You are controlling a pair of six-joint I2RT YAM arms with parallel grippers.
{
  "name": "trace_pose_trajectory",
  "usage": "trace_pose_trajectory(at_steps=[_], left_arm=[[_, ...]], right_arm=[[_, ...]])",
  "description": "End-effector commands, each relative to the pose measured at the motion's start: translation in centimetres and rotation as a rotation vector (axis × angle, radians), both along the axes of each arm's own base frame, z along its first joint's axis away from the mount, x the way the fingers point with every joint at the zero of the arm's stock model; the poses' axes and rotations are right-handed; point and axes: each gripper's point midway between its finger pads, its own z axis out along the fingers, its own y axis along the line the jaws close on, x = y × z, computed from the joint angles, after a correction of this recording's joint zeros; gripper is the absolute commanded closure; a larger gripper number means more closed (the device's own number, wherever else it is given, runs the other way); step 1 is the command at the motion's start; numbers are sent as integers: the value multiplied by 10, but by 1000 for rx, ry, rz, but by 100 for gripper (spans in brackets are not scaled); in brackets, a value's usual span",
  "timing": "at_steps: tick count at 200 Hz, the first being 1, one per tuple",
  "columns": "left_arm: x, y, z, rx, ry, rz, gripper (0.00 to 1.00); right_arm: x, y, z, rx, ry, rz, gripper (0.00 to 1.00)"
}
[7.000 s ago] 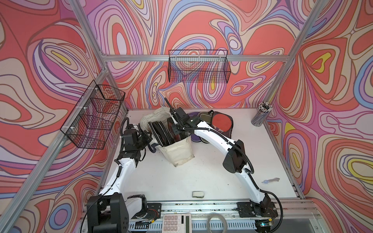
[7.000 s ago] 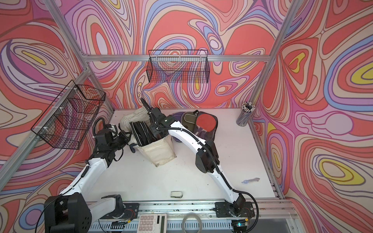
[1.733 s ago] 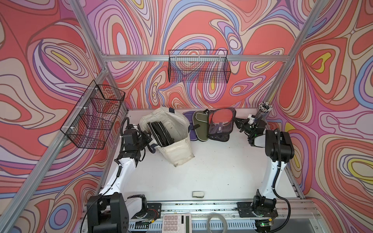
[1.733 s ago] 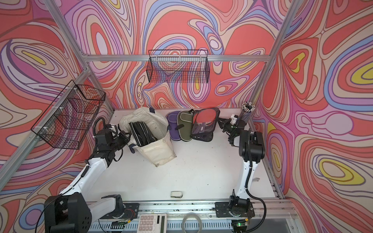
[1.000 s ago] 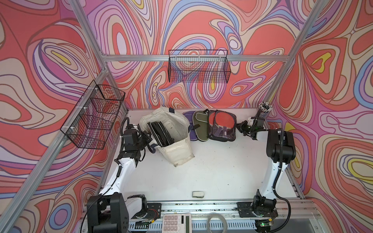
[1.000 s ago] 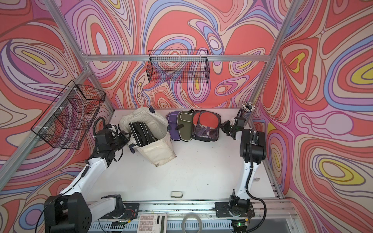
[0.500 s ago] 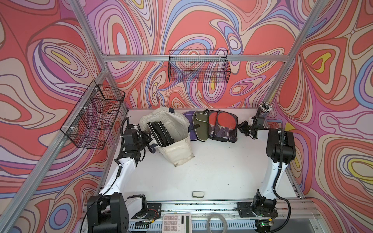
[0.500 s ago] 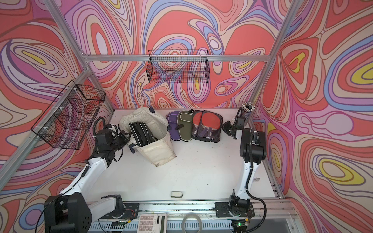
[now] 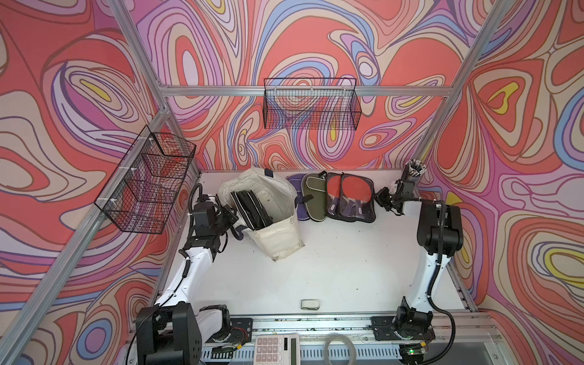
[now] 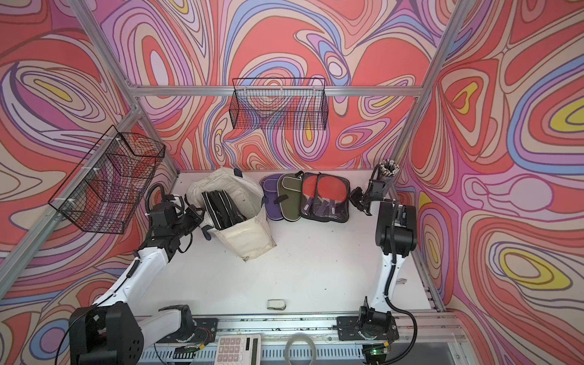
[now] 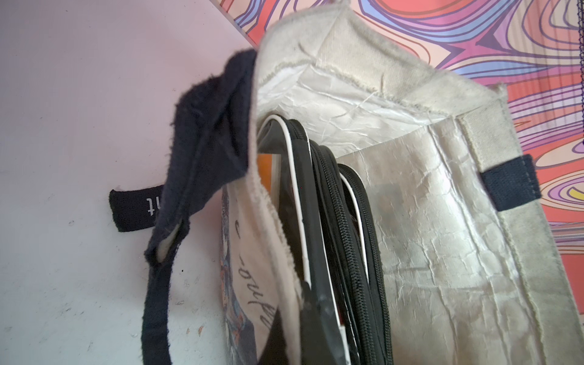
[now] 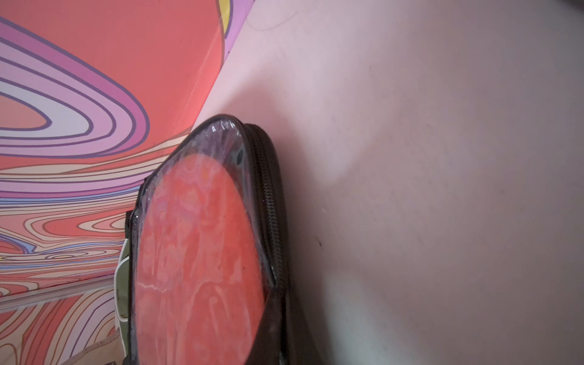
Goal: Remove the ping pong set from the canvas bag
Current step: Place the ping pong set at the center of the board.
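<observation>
Swung clear of the canvas bag (image 9: 278,234), our right gripper (image 9: 384,202) now has the ping pong set (image 9: 350,199) flat on the table (image 9: 331,268), jaws pinching its edge. Our left gripper (image 9: 234,218) pinches the bag's rim. We release fully before retreating, lest the set drag.
</observation>
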Motion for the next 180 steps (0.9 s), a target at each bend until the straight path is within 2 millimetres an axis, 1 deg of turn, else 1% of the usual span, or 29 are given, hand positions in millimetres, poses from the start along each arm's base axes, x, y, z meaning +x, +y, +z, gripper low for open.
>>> trace_pose_trajectory(at_steps=[1, 17, 31, 45, 70, 87, 110, 135, 150, 155, 165, 180], left_arm=[[-3, 4, 5, 2, -8, 17, 100], [-2, 4, 4, 0, -7, 17, 100], [-2, 3, 4, -3, -7, 15, 100], [-1, 4, 5, -2, -9, 16, 100], [-1, 3, 6, -3, -12, 15, 100], [-1, 3, 6, -5, -11, 13, 100], [0, 3, 5, -7, -10, 13, 100], [0, 3, 7, -7, -14, 13, 100], [0, 2, 6, -8, -11, 11, 100], [0, 3, 6, -9, -13, 11, 100], [0, 2, 5, -12, -10, 9, 100], [1, 2, 4, -17, -11, 8, 100]], right_arm=[[6, -10, 17, -53, -42, -18, 100], [5, -11, 16, -61, -39, -24, 100], [4, -12, 20, -68, -46, -26, 100], [4, -13, 26, -78, -57, -29, 87], [4, -16, 35, -106, -67, -32, 72], [3, -18, 41, -128, -73, -35, 59], [2, -19, 50, -144, -91, -32, 45], [-2, -12, 72, -149, -130, -18, 29], [-4, -6, 89, -166, -157, -3, 25], [-5, -2, 97, -173, -168, 5, 22], [-6, 7, 114, -191, -196, 23, 21], [-9, 29, 140, -224, -233, 69, 20]])
